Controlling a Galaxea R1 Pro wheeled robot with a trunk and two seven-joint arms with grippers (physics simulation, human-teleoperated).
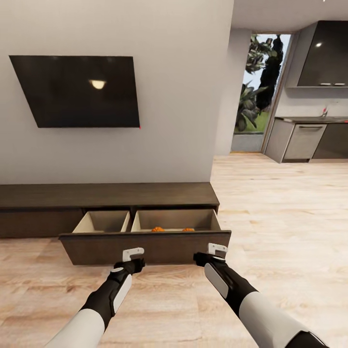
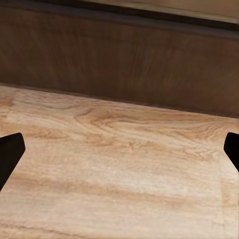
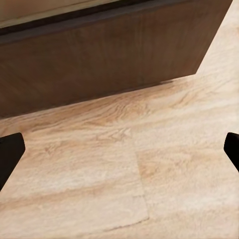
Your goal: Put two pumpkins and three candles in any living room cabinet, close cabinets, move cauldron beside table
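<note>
The long dark-brown cabinet [image 1: 106, 195] runs along the wall, with one wide drawer [image 1: 159, 245] pulled out toward me. Two orange pumpkins [image 1: 158, 229] [image 1: 188, 229] peek over the drawer front, in its right compartment. My left gripper [image 1: 133, 253] hangs open just in front of the drawer front, and in its wrist view the gripper [image 2: 119, 154] has only floor between the spread fingers. My right gripper [image 1: 217, 250] is open too, near the drawer's right end, with bare floor in its gap [image 3: 119, 154]. The candles, cauldron and table are out of view.
A black TV [image 1: 77, 91] hangs on the wall above the cabinet. Grey kitchen units [image 1: 309, 140] and a glazed door [image 1: 261, 87] stand at the back right. Light wooden floor [image 1: 290, 217] stretches away to the right of the cabinet.
</note>
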